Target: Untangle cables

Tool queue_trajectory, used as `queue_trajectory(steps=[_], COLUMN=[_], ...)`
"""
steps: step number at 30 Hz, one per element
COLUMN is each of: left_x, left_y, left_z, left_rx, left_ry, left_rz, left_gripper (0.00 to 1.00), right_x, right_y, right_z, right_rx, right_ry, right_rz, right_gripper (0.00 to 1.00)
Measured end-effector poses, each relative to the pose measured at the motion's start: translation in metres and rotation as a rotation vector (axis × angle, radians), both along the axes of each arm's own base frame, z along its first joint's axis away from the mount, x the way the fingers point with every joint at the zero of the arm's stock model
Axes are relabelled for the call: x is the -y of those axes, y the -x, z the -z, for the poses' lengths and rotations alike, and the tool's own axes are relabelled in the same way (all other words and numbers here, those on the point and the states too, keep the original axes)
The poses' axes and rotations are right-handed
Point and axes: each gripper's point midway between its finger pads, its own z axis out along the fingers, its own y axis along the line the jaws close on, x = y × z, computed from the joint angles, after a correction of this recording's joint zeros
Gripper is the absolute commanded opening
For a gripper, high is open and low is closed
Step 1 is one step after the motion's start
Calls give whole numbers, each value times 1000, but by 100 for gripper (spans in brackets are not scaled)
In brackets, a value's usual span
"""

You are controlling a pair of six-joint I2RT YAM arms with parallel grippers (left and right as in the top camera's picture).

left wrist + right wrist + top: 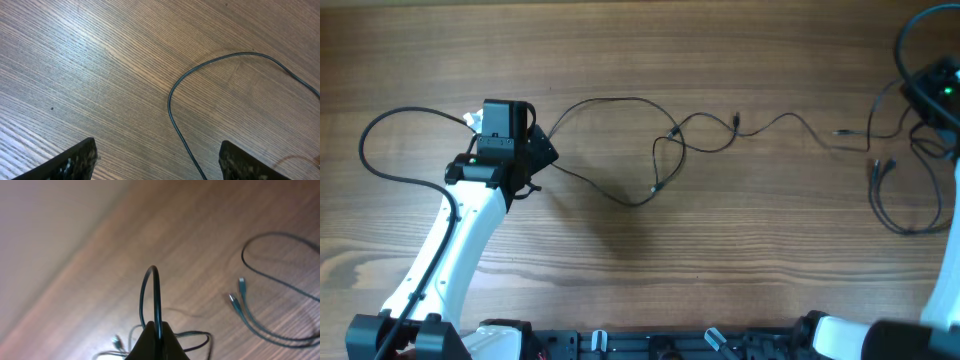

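The wooden table [640, 50] is bearing the white left arm [450, 240] on its left side. The cables [668, 135] are lying loosely strung from the middle to the right edge. The left gripper [157, 160] is hovering with its fingers spread over one strand, while the right gripper [156, 330] is pinching an upright loop of the cables.

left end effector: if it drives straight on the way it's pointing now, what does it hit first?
Most likely the thin black cable, which lies on the table between the open fingers of the left end effector and curves ahead. Depth is unclear, so bare wood beside it could come first.
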Motion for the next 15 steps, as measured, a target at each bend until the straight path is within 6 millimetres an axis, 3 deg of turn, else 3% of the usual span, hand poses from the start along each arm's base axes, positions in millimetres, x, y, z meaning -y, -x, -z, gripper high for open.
queue_trajectory(steps=[3, 7, 8, 10, 11, 13, 15], left_x=[0, 0, 0, 0, 0, 0, 0], left_y=[0, 0, 0, 0, 0, 0, 0], left_z=[0, 0, 0, 0, 0, 0, 0], left_rx=[0, 0, 0, 0, 0, 0, 0], left_ry=[0, 0, 0, 0, 0, 0, 0], left_rz=[0, 0, 0, 0, 0, 0, 0], left_gripper=[80, 80, 80, 80, 80, 80, 80], right_x=[5, 23, 31, 43, 47, 47, 32], right_y=[-8, -8, -6, -1, 1, -2, -13], right_z=[28, 32, 30, 29, 29, 27, 26], right_rx=[-81, -106, -111, -120, -121, -97, -54], right_ry=[2, 74, 99, 124, 127, 111, 51], right_rz=[-18, 29, 55, 103, 120, 123, 42], right_gripper=[4, 6, 11, 48, 60, 67, 68])
